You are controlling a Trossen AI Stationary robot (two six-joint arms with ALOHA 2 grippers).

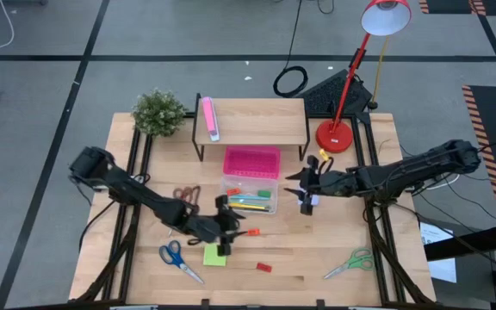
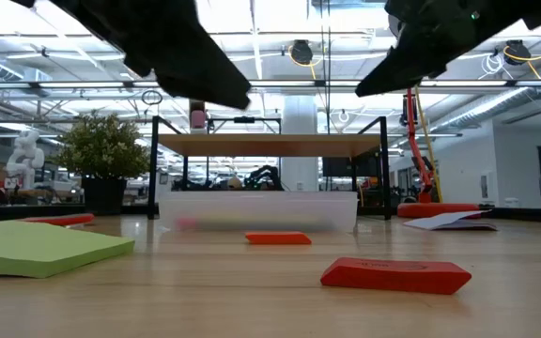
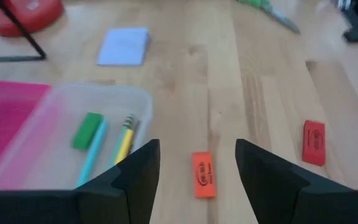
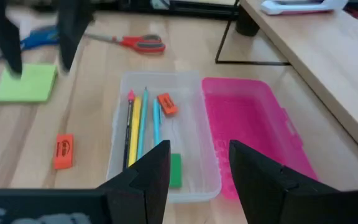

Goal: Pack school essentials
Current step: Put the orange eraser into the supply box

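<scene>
**Q:** Red eraser [image 2: 395, 275] lies nearest in the low view; why is it loose on the table?

**A:** It is not yet packed. A second eraser [image 3: 202, 174] sits just ahead of my left pincer [image 3: 197, 168], whose fingers are spread and hold nothing, lined up to close on it.

**Q:** Where does it go?

**A:** Into the clear box [image 1: 227, 185], at about two o'clock from that pincer in the high view. It already holds pencils [image 4: 135, 127] and a green eraser [image 4: 175, 169].

**Q:** Your right pincer [image 4: 197, 165]?

**A:** It hangs released just right of the box; the pink lid [image 4: 247, 124] lies open beside it.
</scene>
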